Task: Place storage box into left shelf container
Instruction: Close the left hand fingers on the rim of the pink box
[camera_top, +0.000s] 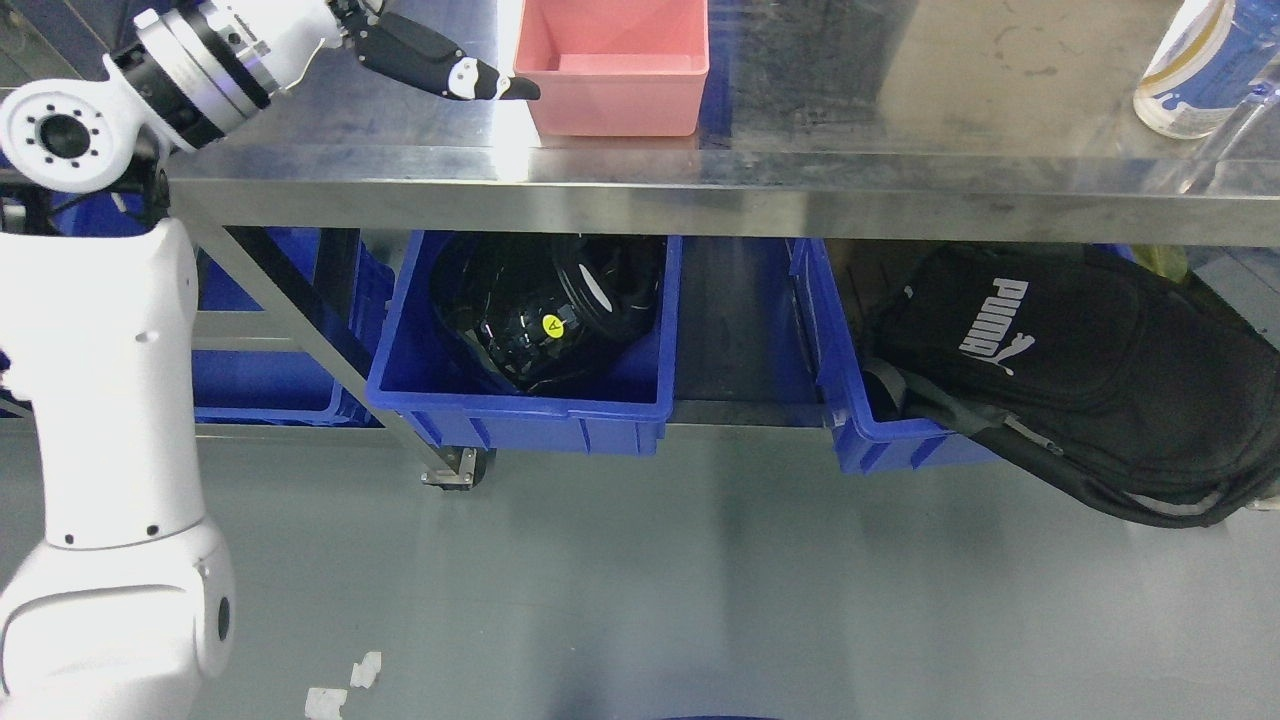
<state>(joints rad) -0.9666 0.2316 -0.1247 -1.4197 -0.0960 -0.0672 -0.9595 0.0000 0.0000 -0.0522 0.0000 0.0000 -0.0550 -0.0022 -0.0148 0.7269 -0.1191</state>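
Steel table (800, 190) (glare on top) stands over grey floor (700, 580).

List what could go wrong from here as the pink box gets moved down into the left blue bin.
1. The left hand reaches the pink plastic storage box only with a fingertip at its left wall, so it may push the box along the slick steel table top instead of gripping it.
2. The left blue plastic shelf bin already holds a bulky black object, so the box may sit tilted.
3. The bin sits under the table edge, so the box could strike it.
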